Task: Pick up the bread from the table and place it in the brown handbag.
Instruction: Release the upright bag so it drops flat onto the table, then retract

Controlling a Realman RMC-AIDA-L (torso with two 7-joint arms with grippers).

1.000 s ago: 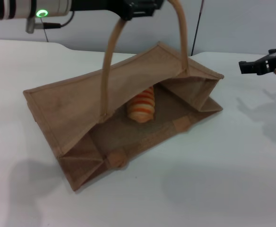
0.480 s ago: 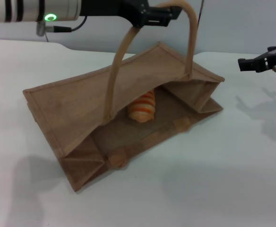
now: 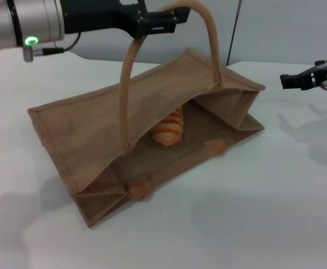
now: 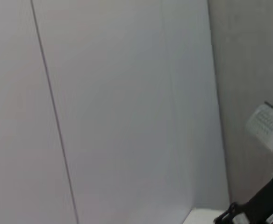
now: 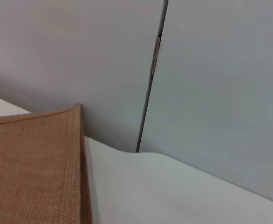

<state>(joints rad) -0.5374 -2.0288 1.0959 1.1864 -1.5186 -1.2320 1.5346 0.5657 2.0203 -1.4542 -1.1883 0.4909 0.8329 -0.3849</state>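
Observation:
The brown handbag (image 3: 90, 129) lies on its side on the white table (image 3: 264, 213) with its mouth facing me. The bread (image 3: 170, 128), banded orange and cream, lies inside the bag near the mouth. My left gripper (image 3: 172, 17) is above the bag's back, open in the loop of the upper strap handle (image 3: 125, 84) and holding it up so the mouth stays open. My right gripper (image 3: 292, 81) hovers over the table to the right of the bag, apart from it and empty. A corner of the bag shows in the right wrist view (image 5: 33, 172).
The second handle lies under the bag's lower edge (image 3: 136, 189). A grey wall with a dark vertical seam (image 5: 151, 79) stands behind the table. The right arm's black end shows far off in the left wrist view (image 4: 260, 207).
My left arm has shifted to the left with the handle still looped over it, so the strap leans more to the left. The bread and the right gripper have hardly moved.

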